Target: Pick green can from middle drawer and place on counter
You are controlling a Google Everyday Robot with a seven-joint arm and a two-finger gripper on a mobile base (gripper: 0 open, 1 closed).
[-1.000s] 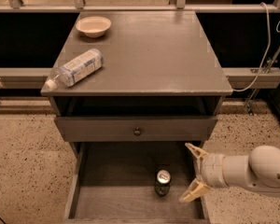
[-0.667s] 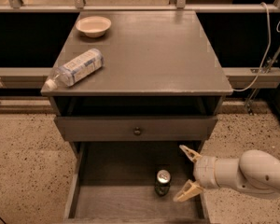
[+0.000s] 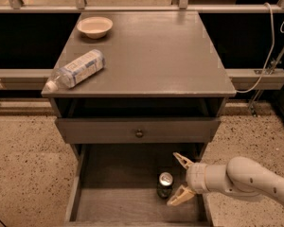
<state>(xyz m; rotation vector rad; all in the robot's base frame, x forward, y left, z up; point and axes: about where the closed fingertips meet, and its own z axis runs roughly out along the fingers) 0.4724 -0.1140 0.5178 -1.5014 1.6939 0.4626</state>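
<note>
Camera view: looks down on a grey cabinet whose middle drawer [image 3: 114, 206] is pulled open at the bottom.
Green can [image 3: 164, 185]: stands upright on the drawer's plank floor, right of the drawer's middle, silver lid up.
Pincer [image 3: 173, 178]: inside the drawer at its right side, fingers spread wide apart and holding nothing; the can stands just at the mouth of the gap.
Arm [image 3: 246, 178]: pale, reaches in over the drawer's right wall.
Surface [image 3: 156, 56]: above the drawer, carrying a clear bottle [image 3: 78, 69] lying on its side over the drawer's left side, and a pale bowl [image 3: 94, 26] farther back.
Drawer front [image 3: 109, 130]: shut, directly above the open drawer, with a small round knob.
</note>
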